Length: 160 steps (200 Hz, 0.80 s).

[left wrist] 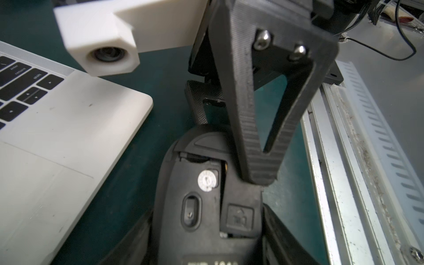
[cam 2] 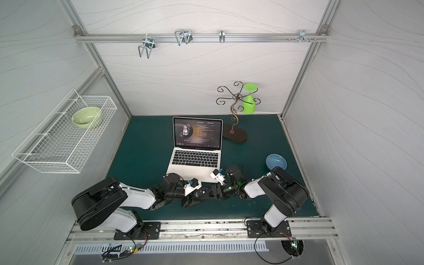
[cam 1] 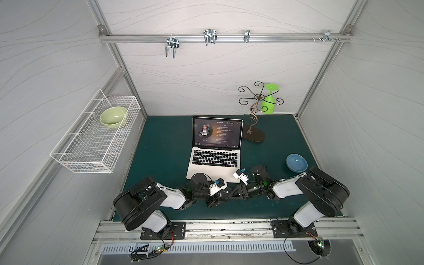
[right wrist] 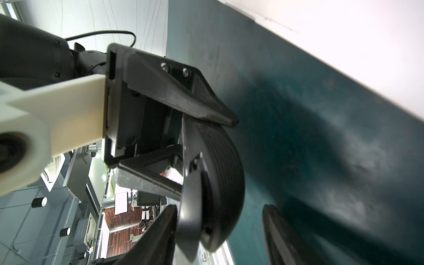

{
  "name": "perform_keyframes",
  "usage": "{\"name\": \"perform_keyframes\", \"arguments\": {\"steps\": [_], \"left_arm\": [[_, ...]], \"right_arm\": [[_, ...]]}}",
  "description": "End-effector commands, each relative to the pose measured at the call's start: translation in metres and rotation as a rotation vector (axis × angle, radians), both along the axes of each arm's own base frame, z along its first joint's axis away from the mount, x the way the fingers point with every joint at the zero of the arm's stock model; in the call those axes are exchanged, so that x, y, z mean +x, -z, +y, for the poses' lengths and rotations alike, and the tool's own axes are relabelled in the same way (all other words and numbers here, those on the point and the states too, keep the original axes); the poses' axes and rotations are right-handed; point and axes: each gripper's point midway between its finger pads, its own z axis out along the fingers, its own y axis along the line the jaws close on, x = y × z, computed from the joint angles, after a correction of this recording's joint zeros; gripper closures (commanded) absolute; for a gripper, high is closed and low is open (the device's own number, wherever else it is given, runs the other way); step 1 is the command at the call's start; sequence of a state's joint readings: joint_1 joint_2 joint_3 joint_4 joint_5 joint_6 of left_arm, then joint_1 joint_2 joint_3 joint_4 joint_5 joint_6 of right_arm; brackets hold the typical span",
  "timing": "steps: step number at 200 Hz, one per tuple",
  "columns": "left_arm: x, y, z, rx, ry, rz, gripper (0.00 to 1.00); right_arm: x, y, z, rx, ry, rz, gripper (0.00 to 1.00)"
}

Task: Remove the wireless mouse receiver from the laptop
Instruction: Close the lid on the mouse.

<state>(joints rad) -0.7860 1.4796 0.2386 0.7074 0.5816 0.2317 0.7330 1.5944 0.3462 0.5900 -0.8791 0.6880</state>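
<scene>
Belly-up black plastic computer mouse (left wrist: 169,197), a recess open in its underside, sits pinched between the fingers of the left hand (left wrist: 207,211). Facing it, the right hand (right wrist: 220,207) has its fingers spread, one ribbed fingertip (left wrist: 257,169) resting on the mouse's underside beside the recess. Both hands hover over the dark green counter (cam 1: 160,165), at 5 o'clock from the slim silver laptop (cam 1: 213,169), which stands open mid-counter with its dark screen lit. At 2 o'clock from the hands rests a shallow blue bowl (cam 1: 296,163).
</scene>
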Motion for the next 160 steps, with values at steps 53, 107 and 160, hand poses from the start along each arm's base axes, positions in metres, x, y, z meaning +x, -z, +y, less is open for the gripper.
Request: {"name": "perform_keyframes", "arguments": {"steps": [53,107,160], "left_arm": [[0.0,-0.024,-0.01,-0.081,0.044,-0.052,1.0],[0.0,-0.026,-0.009,-0.084,0.043,-0.063,1.0],[0.002,-0.035,-0.009,-0.111,0.032,-0.082,1.0]], "right_arm": [[-0.007,0.003,0.004,-0.013,-0.045,0.031,0.41],[-0.014,0.016,0.006,-0.083,-0.07,0.046,0.52],[-0.01,0.021,0.005,-0.128,-0.052,0.038,0.51]]}}
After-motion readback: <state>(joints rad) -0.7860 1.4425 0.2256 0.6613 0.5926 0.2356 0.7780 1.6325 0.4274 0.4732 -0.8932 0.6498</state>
